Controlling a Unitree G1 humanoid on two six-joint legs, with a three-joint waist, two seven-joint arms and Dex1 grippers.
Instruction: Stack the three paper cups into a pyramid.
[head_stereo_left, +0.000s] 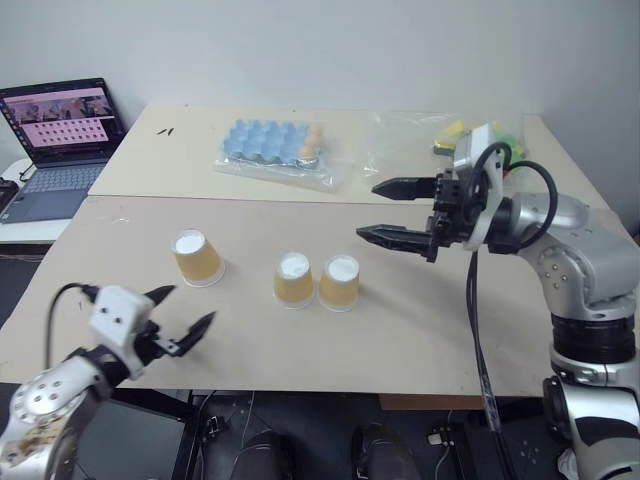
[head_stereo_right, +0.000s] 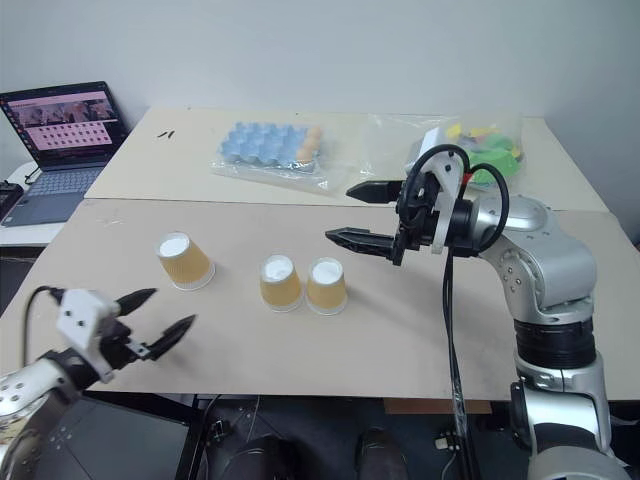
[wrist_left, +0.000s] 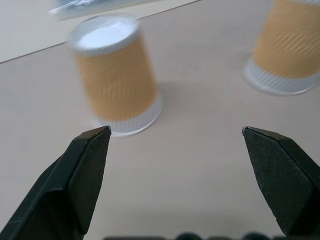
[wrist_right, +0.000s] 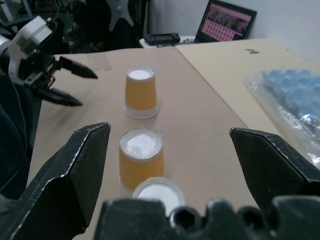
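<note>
Near left: the left end effector hovers with jaws spread and empty, just short of the lone cup, which stands upside down on the tabletop. Centre: two more inverted cups stand side by side, touching, as the base pair. Right, raised: the right end effector is likewise open and empty. Risks: a squeeze may crush the light cup; an off-centre placement may tip it or push the base pair apart. Far: egg tray.

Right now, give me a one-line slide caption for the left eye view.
Two upside-down paper cups paired, third cup apart; left gripper and right gripper open, holding nothing.
</note>
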